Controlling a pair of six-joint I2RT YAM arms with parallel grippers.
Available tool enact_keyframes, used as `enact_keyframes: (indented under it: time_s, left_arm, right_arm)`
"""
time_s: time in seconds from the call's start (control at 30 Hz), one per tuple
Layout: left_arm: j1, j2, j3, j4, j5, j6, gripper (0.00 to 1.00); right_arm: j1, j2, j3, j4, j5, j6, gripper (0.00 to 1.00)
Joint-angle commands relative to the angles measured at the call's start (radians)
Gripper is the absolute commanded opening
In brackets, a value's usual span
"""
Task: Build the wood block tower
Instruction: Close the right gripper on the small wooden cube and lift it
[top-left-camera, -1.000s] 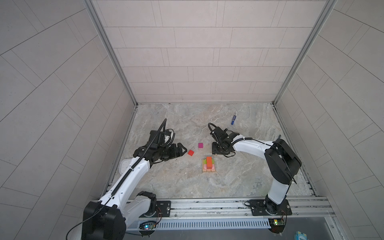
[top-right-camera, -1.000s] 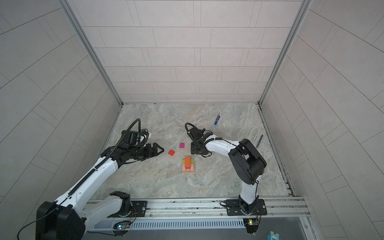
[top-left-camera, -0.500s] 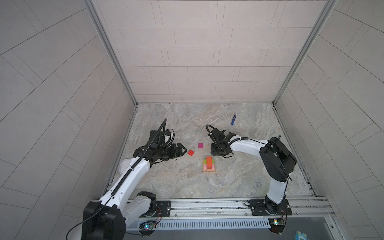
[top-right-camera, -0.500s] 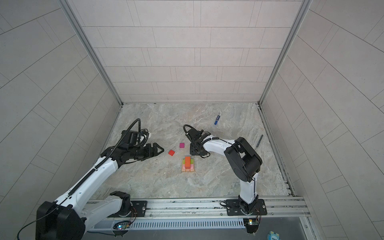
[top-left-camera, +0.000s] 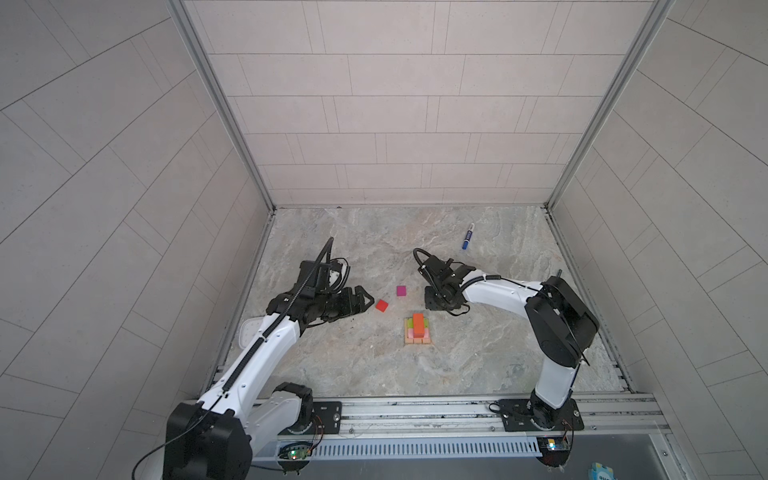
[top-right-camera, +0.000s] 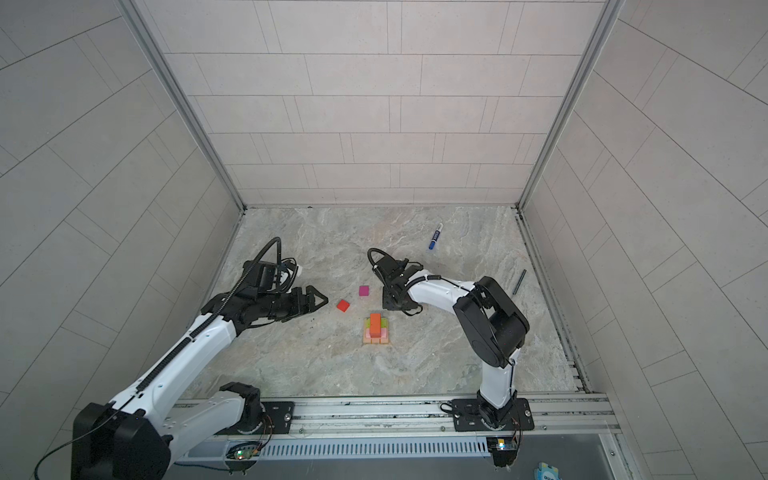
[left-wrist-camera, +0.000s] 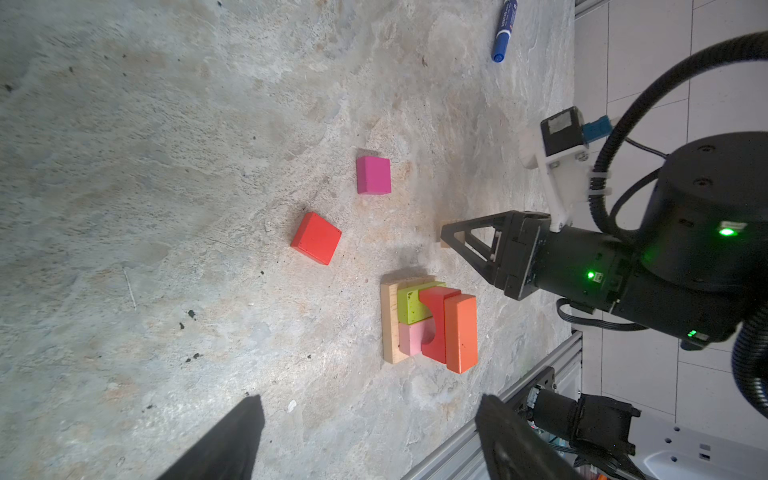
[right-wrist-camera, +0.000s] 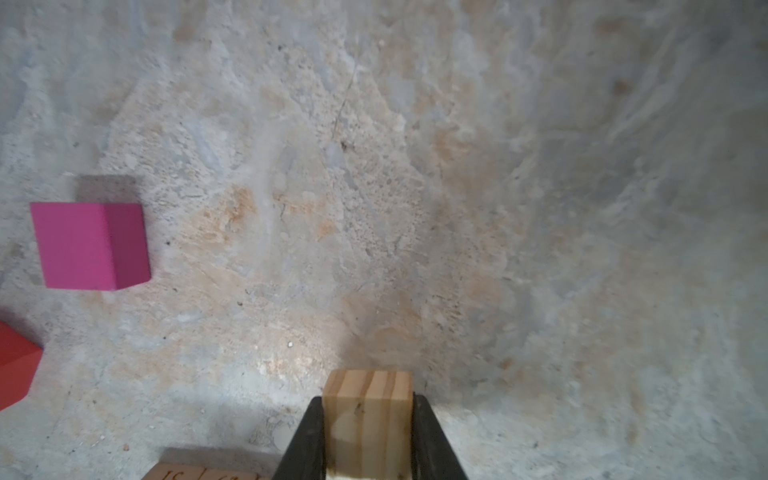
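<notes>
Right gripper (right-wrist-camera: 368, 405) pinched narrow on one plain tan block (right-wrist-camera: 368, 415), low over the stone floor (right-wrist-camera: 457, 208); whether the block touches the floor is unclear in the wrist view. Left gripper (left-wrist-camera: 370, 409) spread wide, holding nothing, near the red cube (top-left-camera: 382, 306). The wood block tower (top-left-camera: 417, 330) stands just beside the right gripper, with one orange brick on top. Loose items: one red cube, one magenta cube (top-left-camera: 401, 290), one blue marker (top-left-camera: 468, 236) and one dark pen (top-right-camera: 518, 281), all clear of the grippers.
</notes>
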Motion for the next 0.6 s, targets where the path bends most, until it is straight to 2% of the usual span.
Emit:
enact_keyframes:
  time_s: [0.0, 0.57]
  left_arm:
    - [-0.006, -0.023, -0.005, -0.011, -0.002, 0.007, 0.87]
    - [-0.008, -0.055, -0.006, -0.017, 0.005, 0.006, 0.87]
  right_arm:
    - [-0.002, -0.065, 0.018, -0.082, 0.040, -0.010, 0.17]
    - [0.048, -0.216, 0.069, -0.282, 0.039, 0.003, 0.17]
